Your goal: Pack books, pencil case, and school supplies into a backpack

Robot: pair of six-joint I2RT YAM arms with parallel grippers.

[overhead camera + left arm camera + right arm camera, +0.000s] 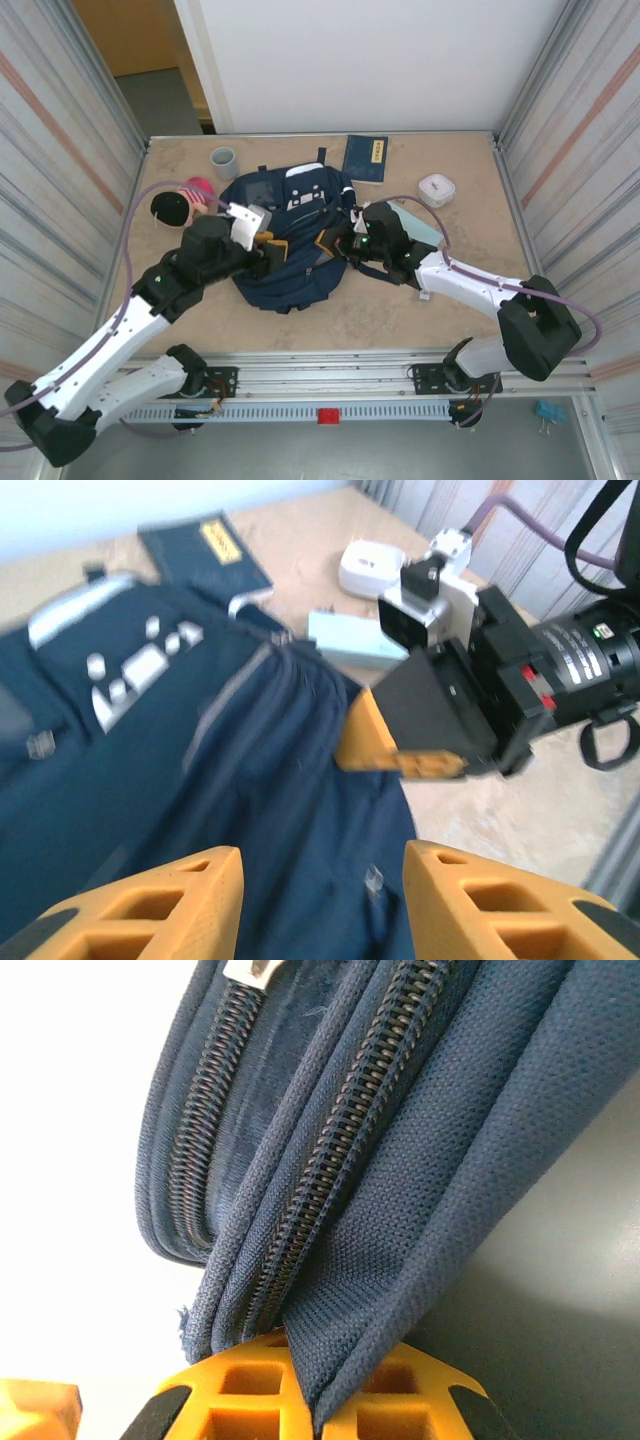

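Right wrist is showing your right gripper [318, 1405] clamping the backpack [450, 1140] fabric beside a zipper [335, 1150]; pull it taut gently while your left gripper [322, 905] is hovering above the backpack, fingers apart.

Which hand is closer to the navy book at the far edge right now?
Right. The right hand grips the backpack on the navy book's near side; the left hand hovers open over the backpack, further left and further from the book.
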